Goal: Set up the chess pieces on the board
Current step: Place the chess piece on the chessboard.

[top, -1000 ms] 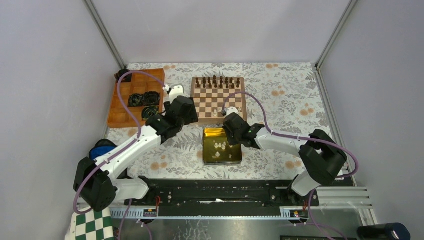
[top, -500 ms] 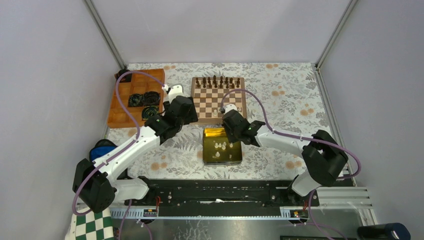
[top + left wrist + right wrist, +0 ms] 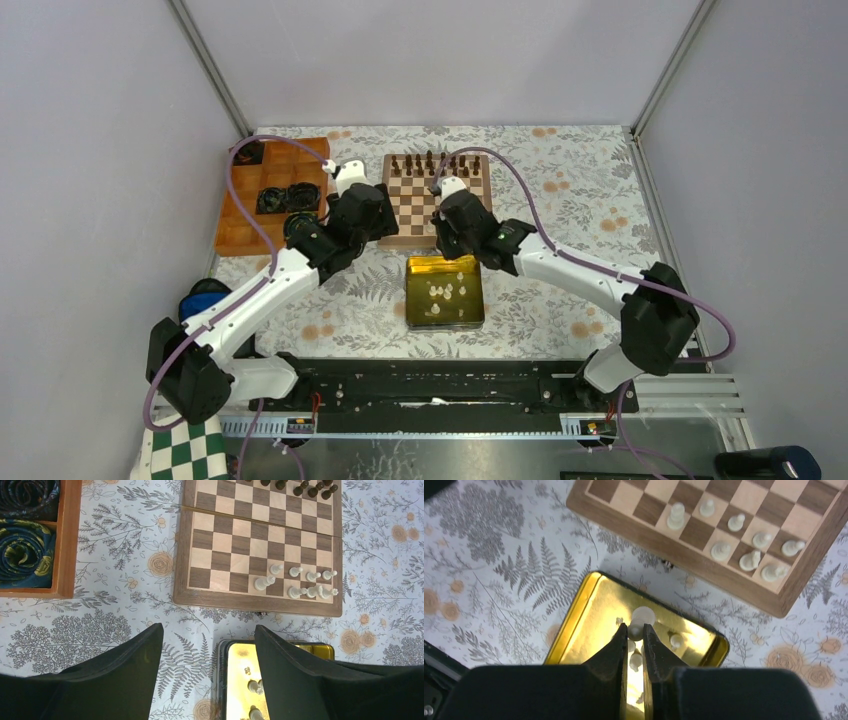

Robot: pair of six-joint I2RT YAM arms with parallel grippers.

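The wooden chessboard (image 3: pixel 415 195) lies at the back centre, with dark pieces (image 3: pixel 435 163) along its far rows. Several cream pieces (image 3: pixel 307 587) stand on its near right squares, also in the right wrist view (image 3: pixel 721 551). More cream pieces (image 3: pixel 440 295) lie in a gold tin (image 3: pixel 445 265) in front of the board. My right gripper (image 3: pixel 635 632) is shut on a cream piece (image 3: pixel 640 620), held above the tin's far part near the board's front rim (image 3: pixel 634 522). My left gripper (image 3: pixel 208 627) is open and empty above the cloth, beside the board's left edge.
An orange wooden compartment tray (image 3: pixel 250 215) with dark coiled items (image 3: pixel 285 200) stands left of the board. A blue object (image 3: pixel 205 295) lies by the left wall. A green-and-white checkered mat (image 3: pixel 185 450) is at the near left. Grey walls close in three sides.
My right gripper has risen from the tin and moved away toward the board with a cream piece in it. My left arm has shifted slightly away.
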